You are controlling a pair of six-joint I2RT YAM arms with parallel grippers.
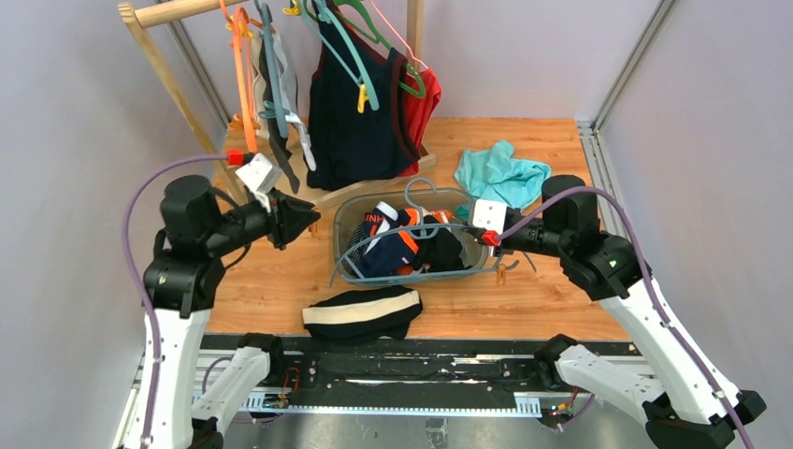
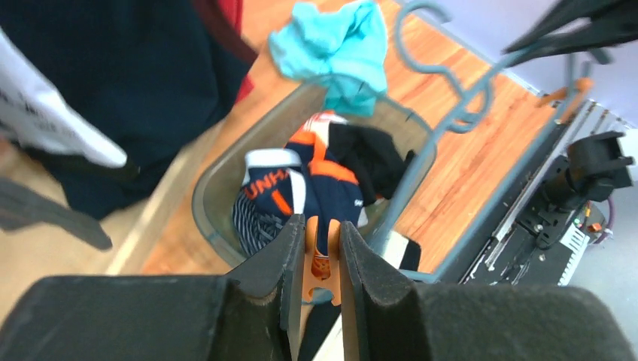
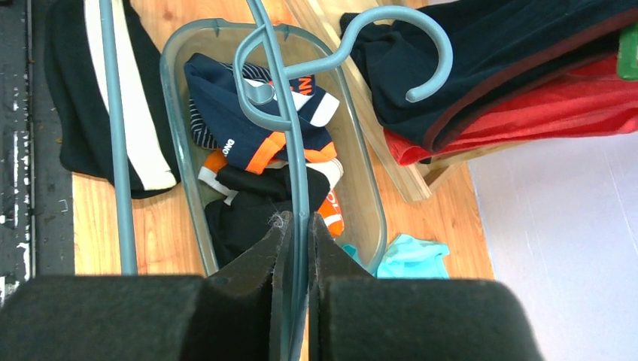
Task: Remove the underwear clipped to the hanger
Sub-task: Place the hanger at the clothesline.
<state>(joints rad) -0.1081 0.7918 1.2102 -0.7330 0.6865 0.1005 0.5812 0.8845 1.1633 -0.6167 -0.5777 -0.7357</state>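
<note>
Two tools: my right tool (image 3: 295,218) clamped the hanger (image 3: 296,162) over the bin (image 1: 338,229); left tool (image 2: 322,222) pinched its orange clip (image 2: 322,259). Underwear (image 1: 388,243) lay in the bin, one dark pair (image 1: 363,313) on the surface (image 1: 524,309).

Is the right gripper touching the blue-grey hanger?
Touching. The right wrist view shows the right gripper shut on the blue-grey hanger, its shoulder clamped between the jaws.

The grey-blue hanger (image 3: 299,188) is tilted above the clear basket (image 1: 338,238), its hook toward the far side, with an orange clip (image 2: 320,263) on it. Navy briefs (image 1: 388,245) with orange and white bands and black briefs (image 1: 441,248) lie crumpled in the basket. Dark briefs (image 1: 363,313) with a beige waistband lie on the desk (image 1: 561,309) near its front edge.
</note>
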